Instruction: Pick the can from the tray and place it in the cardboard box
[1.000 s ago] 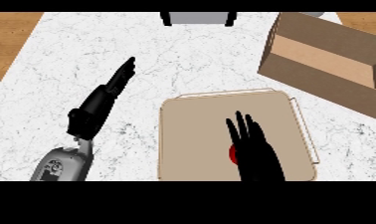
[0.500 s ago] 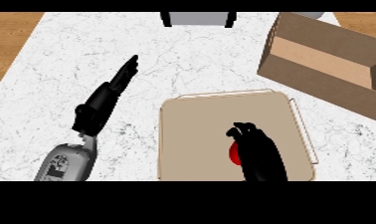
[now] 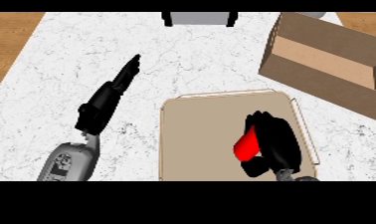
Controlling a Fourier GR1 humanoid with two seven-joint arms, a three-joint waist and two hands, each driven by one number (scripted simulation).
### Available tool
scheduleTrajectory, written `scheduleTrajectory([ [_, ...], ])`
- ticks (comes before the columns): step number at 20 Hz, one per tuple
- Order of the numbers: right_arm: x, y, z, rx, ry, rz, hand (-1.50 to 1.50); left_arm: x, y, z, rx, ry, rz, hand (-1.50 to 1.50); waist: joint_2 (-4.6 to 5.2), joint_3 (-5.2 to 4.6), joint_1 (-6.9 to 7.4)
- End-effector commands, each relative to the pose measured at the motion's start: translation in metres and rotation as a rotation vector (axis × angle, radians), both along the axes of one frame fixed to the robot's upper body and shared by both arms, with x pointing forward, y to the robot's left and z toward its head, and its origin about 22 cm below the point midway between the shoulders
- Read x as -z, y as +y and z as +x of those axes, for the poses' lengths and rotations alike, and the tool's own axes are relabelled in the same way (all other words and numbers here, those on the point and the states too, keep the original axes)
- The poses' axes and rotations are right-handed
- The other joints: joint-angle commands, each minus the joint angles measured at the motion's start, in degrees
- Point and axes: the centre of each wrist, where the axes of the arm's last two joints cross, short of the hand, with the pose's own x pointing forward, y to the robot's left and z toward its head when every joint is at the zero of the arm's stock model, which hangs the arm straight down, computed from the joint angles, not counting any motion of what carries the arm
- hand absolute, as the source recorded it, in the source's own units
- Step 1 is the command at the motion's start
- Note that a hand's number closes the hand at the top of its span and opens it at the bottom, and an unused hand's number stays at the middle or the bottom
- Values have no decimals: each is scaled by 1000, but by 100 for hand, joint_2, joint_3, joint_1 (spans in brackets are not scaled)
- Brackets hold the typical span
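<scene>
Nearest the lower edge, the right hand point(image 3: 275, 141) is seen curled around the red can point(image 3: 246, 146), of which a good part shows at the hand's left side; the rest is hidden by the fingers and thumb. Whether the can is lifted off the tray point(image 3: 198, 138) beneath the hand cannot be told. The tray's near edge is cut off by the frame. To the left, the left hand point(image 3: 110, 96) is held over the counter point(image 3: 81, 54), fingers straight and holding nothing. Beyond the right hand lies the cardboard box point(image 3: 323, 63), partly cut off at the right. A grey object point(image 3: 198, 19) at the far edge is barely made out.
</scene>
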Motion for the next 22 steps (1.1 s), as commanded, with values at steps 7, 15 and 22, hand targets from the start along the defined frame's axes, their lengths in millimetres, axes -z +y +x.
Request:
scheduleTrajectory([
  [7, 0, -56, 52, 158, -209, -106, 150, -4, 2, 4, -10, 18, -5, 0, 93, 58, -18],
  [15, -88, -48, 11, 130, -370, -59, 150, 5, 26, -2, 0, 9, 7, 0, 71, 52, -78],
  [22, -162, -40, -39, 123, -529, 78, 150, -11, 16, -5, -12, 17, -7, 0, 61, 52, -76],
])
